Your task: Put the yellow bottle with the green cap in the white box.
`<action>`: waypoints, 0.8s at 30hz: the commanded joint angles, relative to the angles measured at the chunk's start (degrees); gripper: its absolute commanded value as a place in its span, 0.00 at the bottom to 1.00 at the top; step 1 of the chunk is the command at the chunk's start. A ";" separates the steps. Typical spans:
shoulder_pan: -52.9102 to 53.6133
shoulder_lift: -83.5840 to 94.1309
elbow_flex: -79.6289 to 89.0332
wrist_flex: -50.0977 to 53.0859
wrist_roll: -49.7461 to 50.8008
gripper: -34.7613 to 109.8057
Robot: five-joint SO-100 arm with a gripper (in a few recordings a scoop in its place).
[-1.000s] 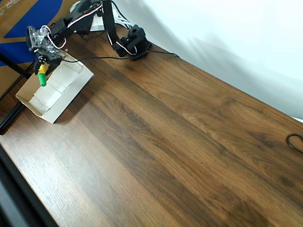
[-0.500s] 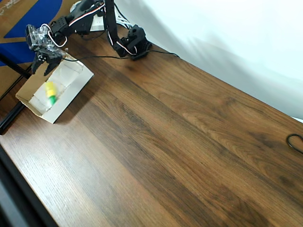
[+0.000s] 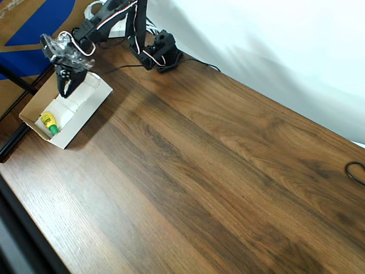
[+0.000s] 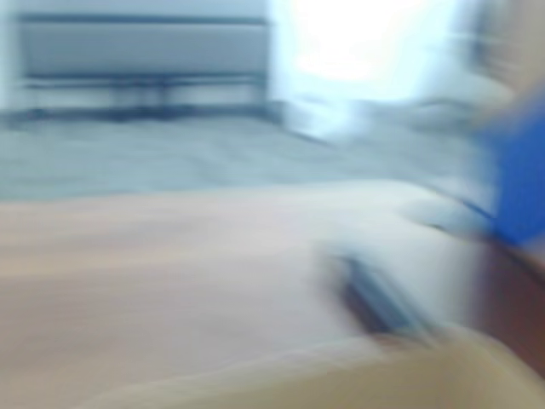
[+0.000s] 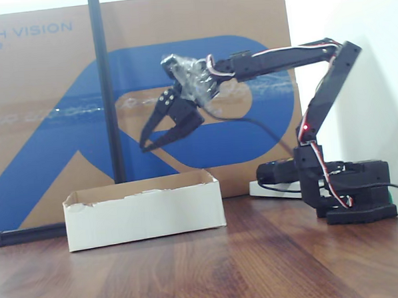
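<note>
The yellow bottle with the green cap (image 3: 48, 123) lies inside the white box (image 3: 85, 109), near its lower-left end in the overhead view, cap pointing down-right. My gripper (image 3: 64, 87) hangs shut above the box's far end, nothing between its fingers. From the fixed view, the gripper (image 5: 145, 143) is shut, well above the white box (image 5: 145, 212), whose wall hides the bottle. The wrist view is a motion blur.
A blue-and-brown cardboard sheet (image 5: 44, 130) stands behind the box, with a black pole (image 5: 107, 94) in front of it. The arm's black base (image 3: 162, 52) sits at the table's far edge. Bare wooden tabletop (image 3: 217, 171) spreads to the right; a black cable loop (image 3: 356, 171) lies at the right edge.
The bottle dropped from the gripper into the box and came to rest at its lower-left end. The gripper opened, then shut and shifted up and to the right.
</note>
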State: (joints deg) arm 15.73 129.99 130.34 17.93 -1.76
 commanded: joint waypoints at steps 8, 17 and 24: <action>-17.67 25.84 13.54 0.70 -9.49 0.24; -22.94 49.83 32.43 1.93 -13.80 0.24; -24.35 69.70 41.92 13.18 -13.54 0.24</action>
State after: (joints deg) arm -7.65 191.78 171.04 27.16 -14.85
